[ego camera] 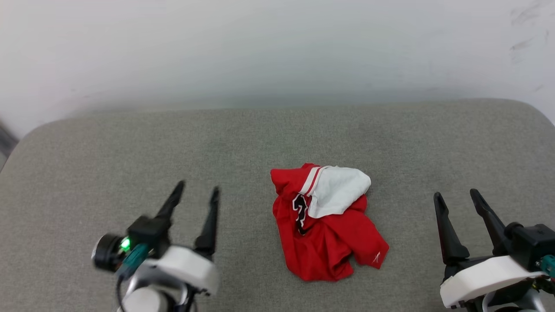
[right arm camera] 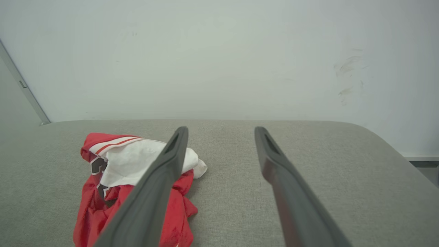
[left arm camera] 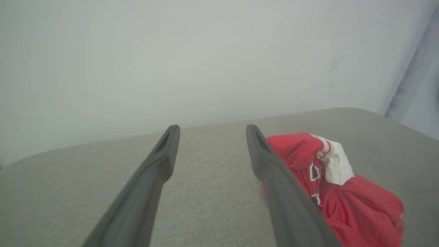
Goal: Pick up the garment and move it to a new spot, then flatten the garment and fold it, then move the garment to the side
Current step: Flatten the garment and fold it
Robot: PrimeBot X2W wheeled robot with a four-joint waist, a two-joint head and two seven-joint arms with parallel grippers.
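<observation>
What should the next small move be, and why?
Probably swing the left gripper in toward the garment and lower it over the nearest red edge. Both it and the right gripper stand open and apart from the garment, which lies crumpled on the grey cushion between them, white sleeve on top, not yet lifted.

A grey woven upholstered surface (ego camera: 130,143) with rounded far corners is lying against a plain white wall (ego camera: 260,43). Soft, even light is falling across the fabric. Faint dark scuff marks (ego camera: 522,16) are showing on the wall above the far right corner. A thin grey strip (right arm camera: 34,101) is running down the wall beyond the far left corner.
</observation>
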